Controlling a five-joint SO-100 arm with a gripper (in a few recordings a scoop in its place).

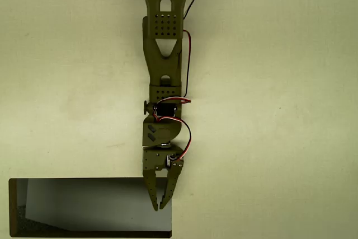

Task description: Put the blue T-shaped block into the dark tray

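From the overhead view I have the tool (pixel 159 205) hanging over the right end of the dark tray (pixel 89 234), tips a little past halfway from its top rim to its bottom rim and pointing down the picture. The fingers sit nearly together with nothing blue between them, so I read it as closed and empty. I cannot find the blue T-shaped block anywhere around the tray, so I cannot say which way it lies from the tool.
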